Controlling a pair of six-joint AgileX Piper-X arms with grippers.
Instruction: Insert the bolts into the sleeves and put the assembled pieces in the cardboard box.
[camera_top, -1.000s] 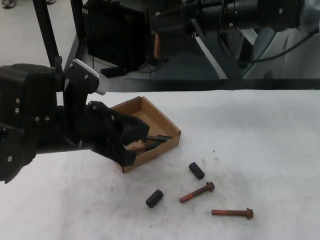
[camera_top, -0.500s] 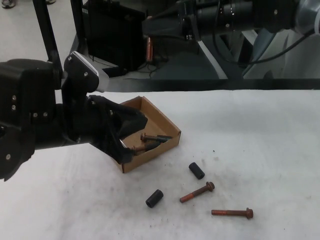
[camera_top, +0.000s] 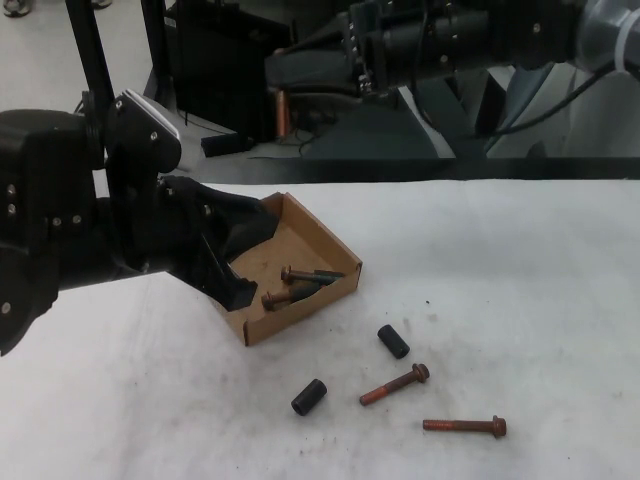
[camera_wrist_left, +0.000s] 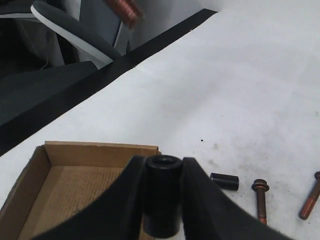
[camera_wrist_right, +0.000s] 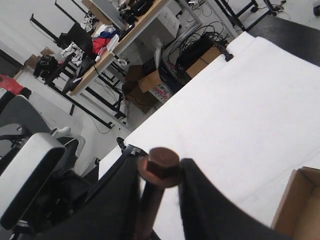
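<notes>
My left gripper (camera_wrist_left: 162, 167) is shut on a black sleeve (camera_wrist_left: 162, 200), held upright above the near edge of the cardboard box (camera_wrist_left: 75, 155). In the high view this gripper (camera_top: 238, 290) sits at the box's (camera_top: 300, 230) left side. Two bolts with sleeves (camera_top: 310, 273) (camera_top: 285, 296) lie inside the box. My right gripper (camera_wrist_right: 159, 161) is shut on a copper bolt (camera_wrist_right: 147, 210), head up. It hangs high beyond the table's far edge, bolt (camera_top: 282, 110) pointing down. On the table lie two loose sleeves (camera_top: 393, 341) (camera_top: 309, 397) and two bolts (camera_top: 394, 384) (camera_top: 464, 426).
The white cloth covers the table, with open room to the right of the box and at the front left. A black frame and dark equipment (camera_top: 220, 60) stand behind the far edge. The left wrist view shows a loose sleeve (camera_wrist_left: 224, 180) and a bolt (camera_wrist_left: 260, 197).
The left arm has drawn back to the left, uncovering the pieces in the box. The right arm has carried its bolt leftward along the far side.
</notes>
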